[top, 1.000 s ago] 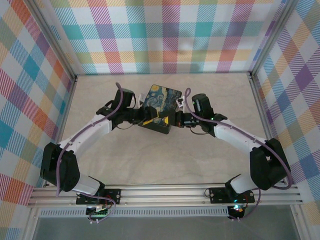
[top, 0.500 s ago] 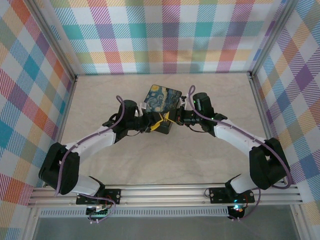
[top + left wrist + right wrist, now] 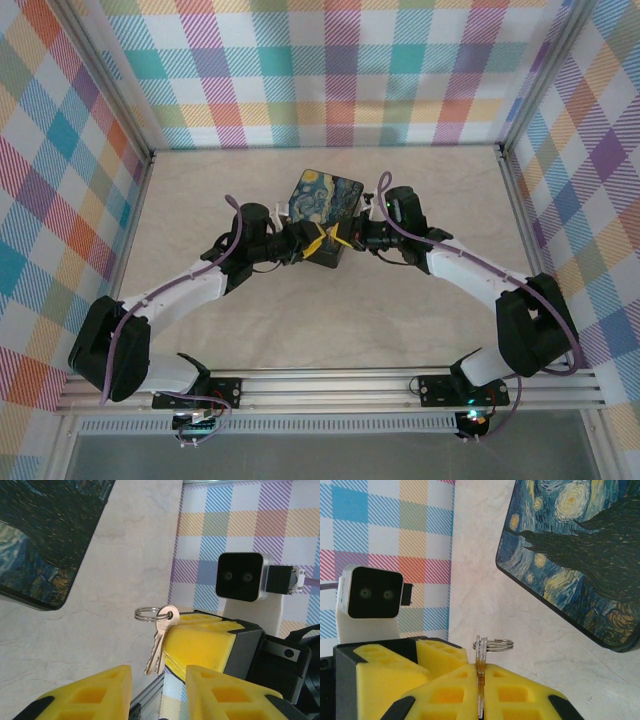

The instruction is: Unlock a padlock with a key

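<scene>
Pale, marble-veined stone makes up the counter (image 3: 220,200), which is smooth and matte and is closed in by walls (image 3: 340,70) printed with a pastel plaid. Just beyond both sets of fingers a flat box (image 3: 322,197) is laid on the counter; it has rounded corners, black sides and a glossy top printed with a swirling night sky in blues and yellows.

The key (image 3: 159,647) is thin, flat and metallic, with a round holed head and a toothed blade, and a wire split ring (image 3: 146,613) is threaded through the head. It is clamped between the right fingers (image 3: 445,700), which are blocky yellow pieces with square recesses, closed together on it. From the right wrist the key is seen edge-on in the seam between these fingers, with the head and ring standing clear past their tips. From the left wrist its long axis is seen running nearly up and down, slightly slanted, with the head and ring at the top. The blade is pointed down towards the gap between the left fingers (image 3: 90,692).

The left fingers, of the same yellow moulded shape, are spread apart with nothing between them. They are held just beside the right fingers, tip facing tip.
</scene>
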You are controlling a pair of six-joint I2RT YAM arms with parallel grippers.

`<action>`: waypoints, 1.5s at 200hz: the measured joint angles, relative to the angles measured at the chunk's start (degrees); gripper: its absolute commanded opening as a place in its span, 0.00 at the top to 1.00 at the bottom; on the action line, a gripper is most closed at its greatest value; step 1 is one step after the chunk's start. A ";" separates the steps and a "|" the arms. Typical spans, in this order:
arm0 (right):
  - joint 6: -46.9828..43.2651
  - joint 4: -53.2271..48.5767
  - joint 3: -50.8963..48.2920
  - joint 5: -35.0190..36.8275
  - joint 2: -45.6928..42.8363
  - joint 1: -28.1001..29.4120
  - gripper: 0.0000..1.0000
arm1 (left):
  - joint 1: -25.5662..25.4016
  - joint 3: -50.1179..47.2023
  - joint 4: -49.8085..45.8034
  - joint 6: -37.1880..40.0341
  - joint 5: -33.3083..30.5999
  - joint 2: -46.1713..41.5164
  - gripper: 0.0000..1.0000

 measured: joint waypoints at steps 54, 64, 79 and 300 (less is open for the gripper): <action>2.05 2.23 -1.09 0.00 0.46 0.00 0.91 | -0.98 0.02 1.29 -1.05 0.00 2.38 0.70; 2.08 2.34 -1.33 0.00 0.46 0.00 0.91 | -0.98 0.02 1.29 -1.03 -0.02 2.40 0.70; 2.23 2.82 -1.57 -0.02 0.46 0.00 0.91 | -0.98 0.04 1.31 -1.05 -0.02 2.40 0.72; 3.56 5.62 -1.75 -1.53 1.53 -0.11 0.91 | -0.98 0.13 1.66 -0.79 -0.42 2.54 0.94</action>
